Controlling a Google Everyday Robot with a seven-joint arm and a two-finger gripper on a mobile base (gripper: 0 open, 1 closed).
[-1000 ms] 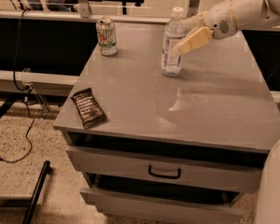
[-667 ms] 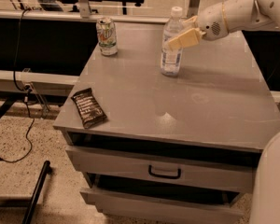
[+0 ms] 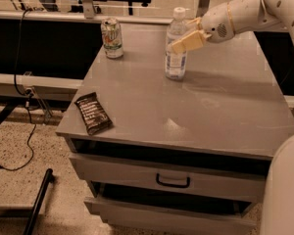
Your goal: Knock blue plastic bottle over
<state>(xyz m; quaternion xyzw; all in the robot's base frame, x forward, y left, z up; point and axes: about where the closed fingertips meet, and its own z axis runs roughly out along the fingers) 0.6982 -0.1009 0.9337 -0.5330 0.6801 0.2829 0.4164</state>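
I saw the blue plastic bottle (image 3: 175, 65) standing on its base on the bench (image 3: 225, 106), toward the far edge and roughly midway across. It was clear plastic with a white screw cap and a blue-and-white label round its lower half. It stood upright, or very nearly so. The hand (image 3: 182, 43) was against its upper body, reaching in from the right.

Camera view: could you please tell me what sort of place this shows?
Probably an office or lab workspace: a grey drawer cabinet, a cable trailing over a speckled floor. The robot's hand is at the upper part of the upright blue plastic bottle on the cabinet.
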